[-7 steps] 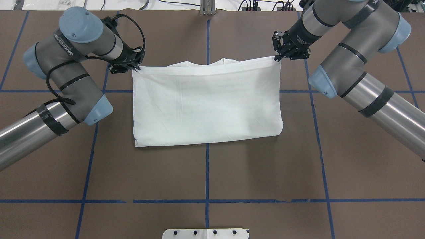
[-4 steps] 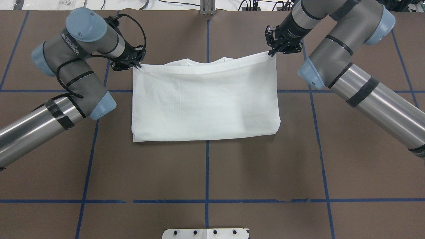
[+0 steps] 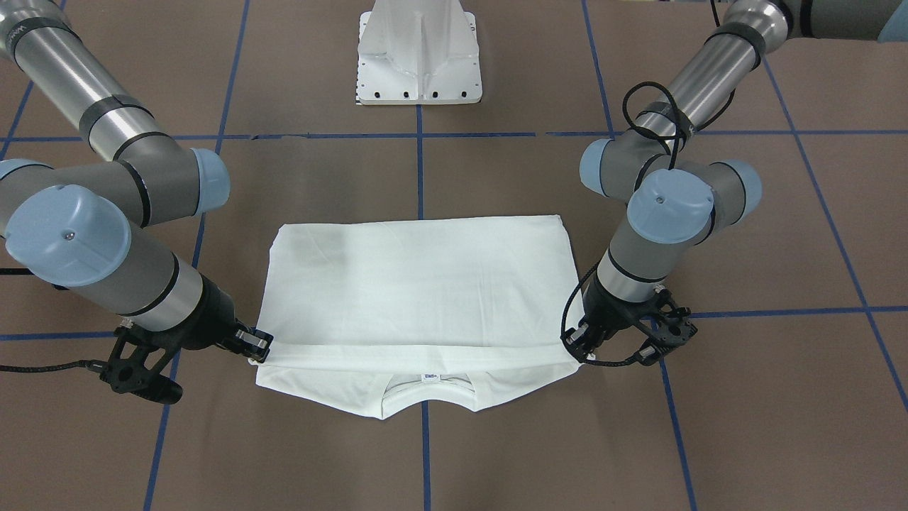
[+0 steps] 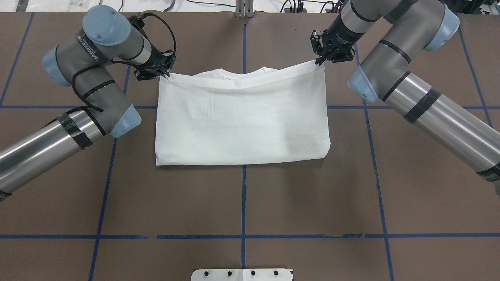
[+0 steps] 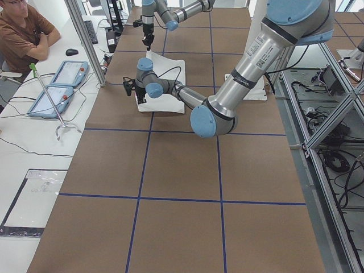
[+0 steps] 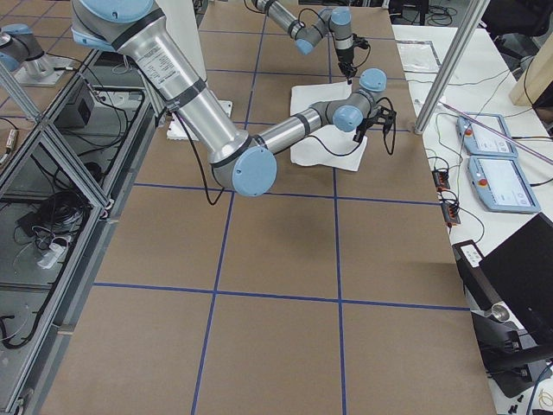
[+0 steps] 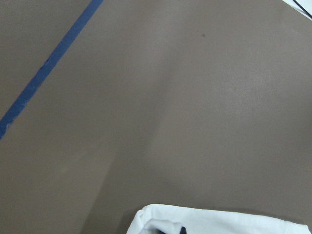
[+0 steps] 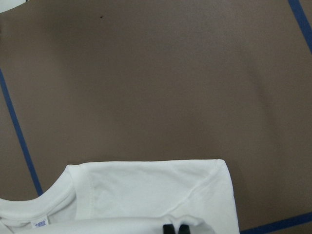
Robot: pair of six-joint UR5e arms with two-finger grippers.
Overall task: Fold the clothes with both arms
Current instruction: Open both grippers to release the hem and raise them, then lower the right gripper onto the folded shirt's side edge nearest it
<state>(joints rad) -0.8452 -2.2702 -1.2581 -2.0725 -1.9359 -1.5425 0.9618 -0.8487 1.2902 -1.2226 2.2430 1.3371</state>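
Observation:
The clothes are one white shirt, folded in half on the brown table, its upper layer reaching almost to the ribbed collar and small neck label. My left gripper is shut on the far left corner of that upper layer, also shown in the front-facing view. At the far right corner my right gripper is shut on the fabric too. Both wrist views show dark fingertips pinching white cloth at their lower edge. The shirt lies smooth between the two arms.
The white pedestal base stands at the robot's side of the table. Blue tape lines grid the brown surface. A seated person and two tablets are at a side table beyond the shirt.
Both grippers have moved away from the robot with the upper layer's corners, and the shirt's near fold has slid the same way. Over the last half second the movement is slight.

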